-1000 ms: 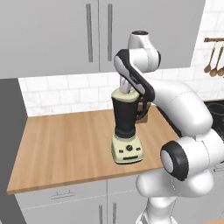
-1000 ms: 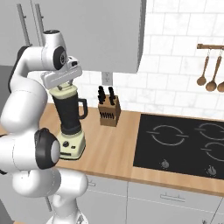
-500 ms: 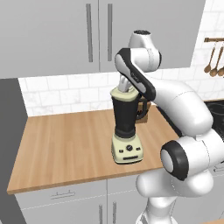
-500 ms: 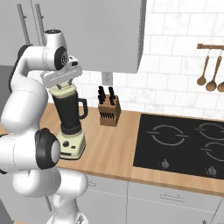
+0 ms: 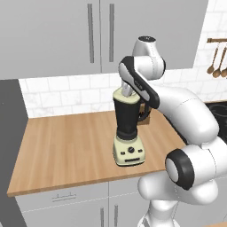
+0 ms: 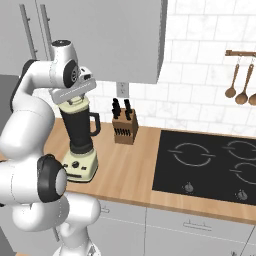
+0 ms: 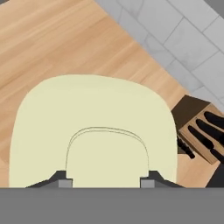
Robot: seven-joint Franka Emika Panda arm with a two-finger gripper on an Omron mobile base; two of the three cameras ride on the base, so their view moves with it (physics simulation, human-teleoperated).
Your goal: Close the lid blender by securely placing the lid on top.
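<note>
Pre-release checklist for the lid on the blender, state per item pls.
1. The lid sits on the jar mouth of the blender: ok; in both base views the cream cap tops the dark jar.
2. Lid level and fully seated: cannot tell; the arm hides part of the rim.
3. The gripper is centred on the raised knob, one fingertip on each side: ok.
4. Fingers pressed on the knob or already loose: cannot tell.
5. Blender upright on the counter: ok.
6. Knife block stands apart from the jar, no obstacle to a straight lift: ok.
</note>
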